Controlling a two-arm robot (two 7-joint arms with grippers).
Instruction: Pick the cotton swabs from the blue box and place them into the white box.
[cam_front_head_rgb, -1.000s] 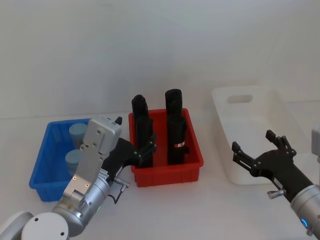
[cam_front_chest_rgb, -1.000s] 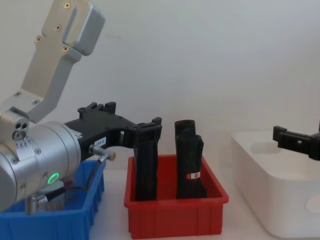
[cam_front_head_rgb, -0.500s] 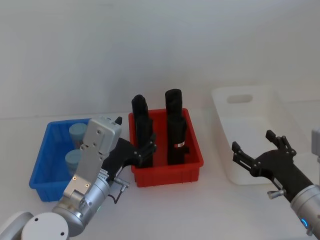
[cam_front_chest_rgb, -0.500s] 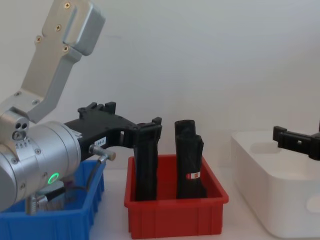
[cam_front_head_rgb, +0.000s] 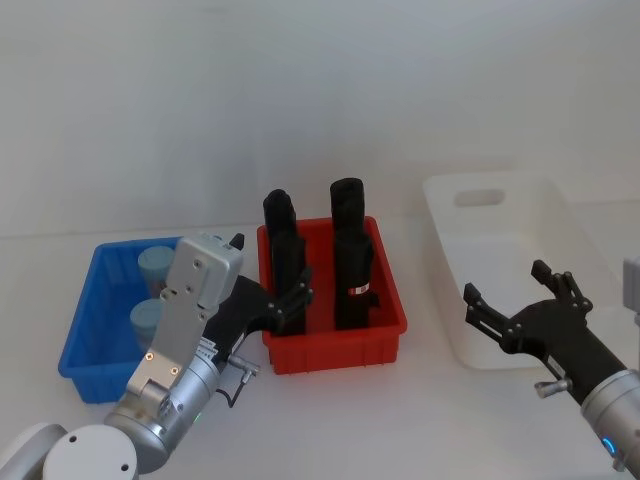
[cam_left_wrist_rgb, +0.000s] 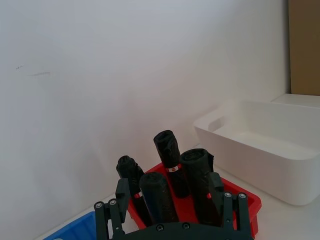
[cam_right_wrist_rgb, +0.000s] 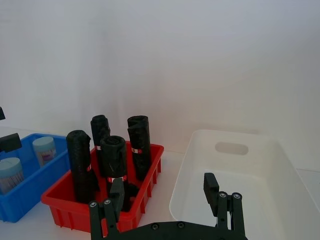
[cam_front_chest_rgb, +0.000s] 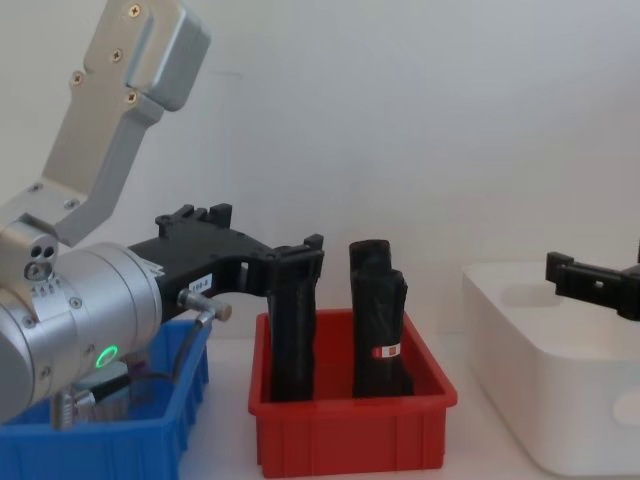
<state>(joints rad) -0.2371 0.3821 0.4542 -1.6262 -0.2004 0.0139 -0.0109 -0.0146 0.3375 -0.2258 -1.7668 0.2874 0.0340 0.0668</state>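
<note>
Surface: smooth white table (cam_front_head_rgb: 400, 420).
Room: plain white wall (cam_front_head_rgb: 300, 80) behind.
Blue box (cam_front_head_rgb: 75, 325): shallow plastic rectangle with a lipped rim, at the left.
Cotton swabs (cam_front_head_rgb: 155, 265): two round tubs with pale blue lids, standing in the blue box.
White box (cam_front_head_rgb: 450, 285): taller, rounded corners, at the right.
Red bin (cam_front_head_rgb: 335, 350): between the boxes, holding upright black rolls (cam_front_head_rgb: 352, 250).
Left gripper (cam_left_wrist_rgb: 169, 180): fingers apart, empty, beside the red bin's near left corner.
Right gripper (cam_front_head_rgb: 505, 282): fingers apart, empty, at the white box's near side.
</note>
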